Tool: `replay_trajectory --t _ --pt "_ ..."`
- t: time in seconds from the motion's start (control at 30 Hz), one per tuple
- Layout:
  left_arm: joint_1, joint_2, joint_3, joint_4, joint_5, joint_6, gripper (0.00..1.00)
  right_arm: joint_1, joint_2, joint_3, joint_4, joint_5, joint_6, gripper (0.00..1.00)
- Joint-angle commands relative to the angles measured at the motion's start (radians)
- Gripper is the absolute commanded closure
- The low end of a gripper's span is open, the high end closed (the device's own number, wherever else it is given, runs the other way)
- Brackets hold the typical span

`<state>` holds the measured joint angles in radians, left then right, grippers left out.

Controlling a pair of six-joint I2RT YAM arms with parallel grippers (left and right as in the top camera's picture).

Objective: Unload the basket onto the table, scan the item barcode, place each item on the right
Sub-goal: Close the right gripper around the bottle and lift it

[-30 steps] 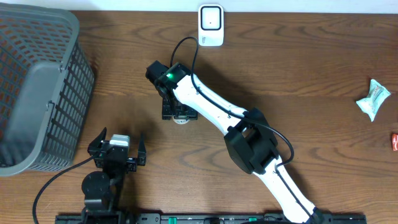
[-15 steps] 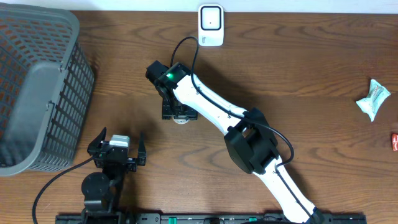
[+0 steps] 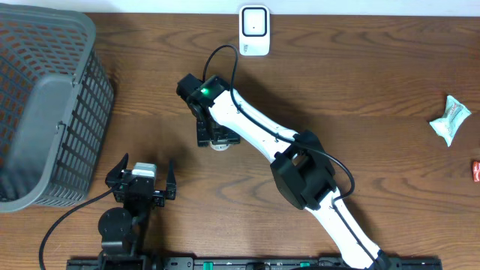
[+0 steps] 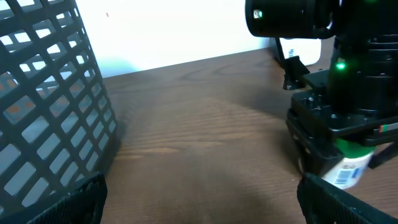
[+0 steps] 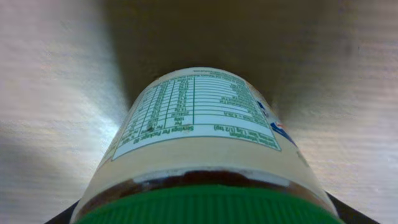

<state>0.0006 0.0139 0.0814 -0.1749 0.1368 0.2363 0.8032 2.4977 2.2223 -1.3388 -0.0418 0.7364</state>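
Note:
The item is a bottle [image 5: 199,118] with a green cap and a white printed label, and it fills the right wrist view. My right gripper [image 3: 214,135] is shut on the bottle near its cap, left of the table's middle. From the left wrist view the bottle [image 4: 349,169] hangs under the black jaws, low over the wood. The white scanner [image 3: 254,31] stands at the table's far edge, well beyond the bottle. My left gripper [image 3: 144,169] rests near the front left edge, open with nothing between its fingers [image 4: 62,200].
A grey mesh basket [image 3: 45,97] takes up the far left and shows as a lattice wall [image 4: 50,93] in the left wrist view. A pale green packet [image 3: 450,120] and a red item [image 3: 475,171] lie at the far right edge.

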Motion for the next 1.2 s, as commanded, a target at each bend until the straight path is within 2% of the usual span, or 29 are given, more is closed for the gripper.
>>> replay_trajectory --t 0.0,0.13,0.33,0.5,0.57,0.8,1.0,1.17 --pt "0.000 -0.010 -0.025 -0.003 0.020 0.006 0.02 -0.019 -0.005 -0.001 -0.071 0.005 -0.066 0.59" --pt "0.000 -0.010 -0.025 -0.003 0.020 0.006 0.02 -0.042 -0.031 0.003 -0.148 -0.003 -0.079 0.59" --pt "0.000 -0.010 -0.025 -0.003 0.020 0.006 0.02 -0.068 -0.050 0.003 -0.200 -0.137 -0.222 0.59" --pt "0.000 -0.010 -0.025 -0.003 0.020 0.006 0.02 -0.074 -0.050 0.003 -0.125 0.009 -0.240 0.56" --pt "0.000 -0.010 -0.025 -0.003 0.020 0.006 0.02 -0.072 -0.050 0.003 -0.088 0.054 -0.237 0.52" --pt "0.000 -0.010 -0.025 -0.003 0.021 0.006 0.02 -0.055 -0.050 0.003 -0.058 0.053 -0.217 0.25" --pt "0.000 -0.010 -0.025 -0.003 0.020 0.006 0.02 -0.052 -0.050 0.003 -0.036 0.051 -0.198 0.16" --pt "0.000 -0.010 -0.025 -0.003 0.020 0.006 0.02 -0.053 -0.050 -0.003 -0.022 0.072 -0.144 0.17"
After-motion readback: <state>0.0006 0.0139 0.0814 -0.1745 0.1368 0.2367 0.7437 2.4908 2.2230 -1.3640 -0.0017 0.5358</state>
